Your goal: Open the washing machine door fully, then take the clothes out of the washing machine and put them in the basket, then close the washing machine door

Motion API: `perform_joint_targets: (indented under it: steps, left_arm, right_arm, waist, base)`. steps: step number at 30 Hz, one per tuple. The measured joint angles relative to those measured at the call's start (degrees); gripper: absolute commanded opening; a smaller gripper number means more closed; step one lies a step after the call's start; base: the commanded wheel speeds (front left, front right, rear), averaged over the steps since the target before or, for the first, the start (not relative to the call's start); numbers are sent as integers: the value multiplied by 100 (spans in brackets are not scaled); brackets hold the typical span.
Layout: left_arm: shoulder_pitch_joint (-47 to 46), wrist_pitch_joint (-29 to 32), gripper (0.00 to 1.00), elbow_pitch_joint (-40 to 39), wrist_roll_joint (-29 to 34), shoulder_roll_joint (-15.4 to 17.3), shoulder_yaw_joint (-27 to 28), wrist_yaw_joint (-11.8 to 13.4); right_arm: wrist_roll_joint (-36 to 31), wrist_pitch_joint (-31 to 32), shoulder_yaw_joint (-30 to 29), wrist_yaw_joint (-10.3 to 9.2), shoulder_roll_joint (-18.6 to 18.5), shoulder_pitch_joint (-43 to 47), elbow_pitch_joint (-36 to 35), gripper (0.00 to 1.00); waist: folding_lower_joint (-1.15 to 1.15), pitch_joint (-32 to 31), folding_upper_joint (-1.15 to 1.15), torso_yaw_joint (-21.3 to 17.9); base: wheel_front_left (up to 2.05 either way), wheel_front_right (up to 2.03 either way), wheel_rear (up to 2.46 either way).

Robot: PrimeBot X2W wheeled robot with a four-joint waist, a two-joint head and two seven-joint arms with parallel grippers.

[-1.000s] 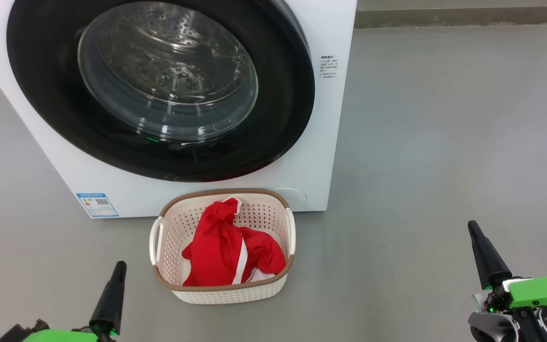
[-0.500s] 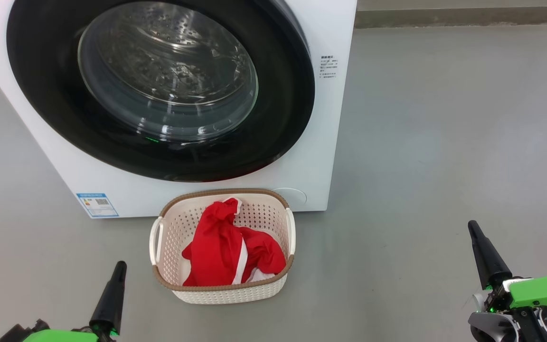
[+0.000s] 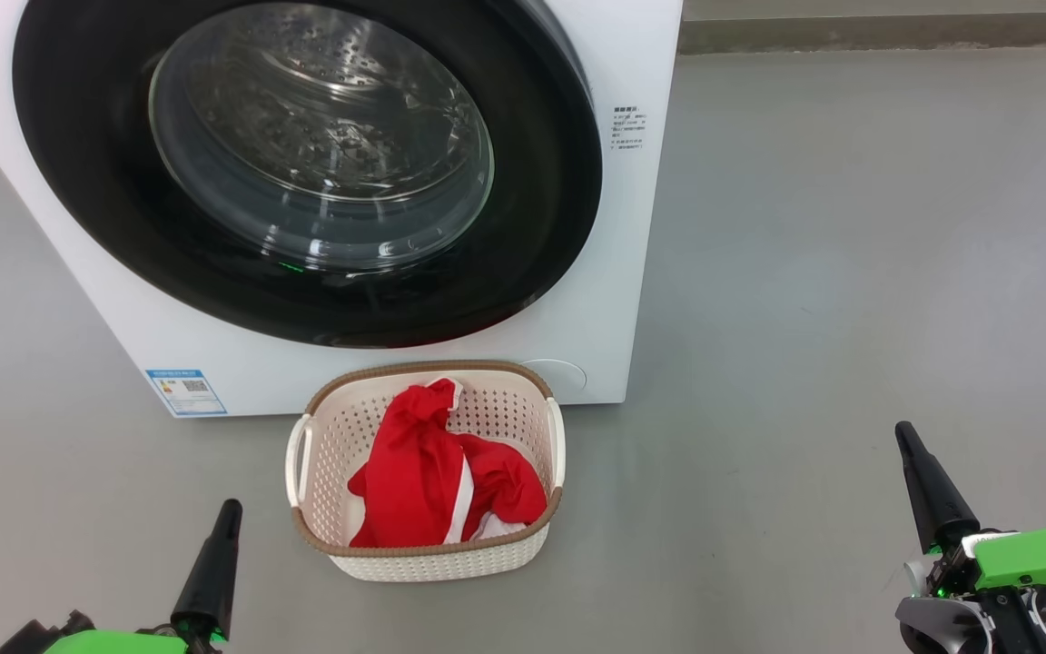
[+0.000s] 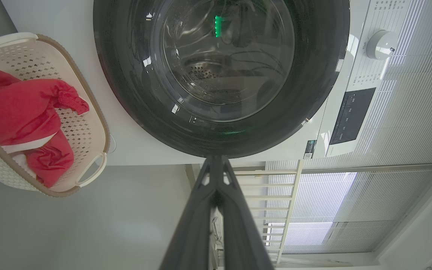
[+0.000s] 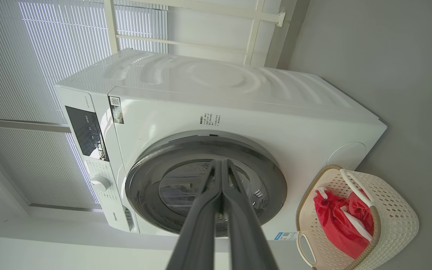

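- One washing machine [image 3: 618,227], white, front-loading, standing on a grey floor [image 3: 850,272]; small blue label [image 3: 185,391] at the lower front corner; white dial [image 4: 380,44] beside a dark panel on the control strip, seen in the left wrist view
- One washing machine door [image 3: 78,209], round, wide glossy black rim, clear bulging window; lies closed against the machine's front; perforated steel drum visible through the glass
- One basket [image 3: 437,561], cream plastic, perforated sides, brown rim, side handles; on the floor just in front of the machine, below the door's lower edge
- One lot of clothes [image 3: 414,481], bright red with a white stripe, bunched inside the basket, one peak rising towards the back rim
- Left gripper [image 3: 229,510], low to the basket's left, apart from it; fingers pressed together at the tips, holding nothing
- Right gripper [image 3: 906,438], well to the basket's right, above the floor; fingers likewise together, empty
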Motion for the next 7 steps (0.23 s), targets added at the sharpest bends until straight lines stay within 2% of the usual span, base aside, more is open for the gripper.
perform_joint_targets:
  steps: [7]
  left_arm:
    - [0, 0, 0, 0, 0, -5, 2, 0]
  right_arm:
    - [0, 0, -3, 0, 0, 0, 0, 0]
  waist:
    - [0, 0, 0, 0]
  base:
    - [0, 0, 0]
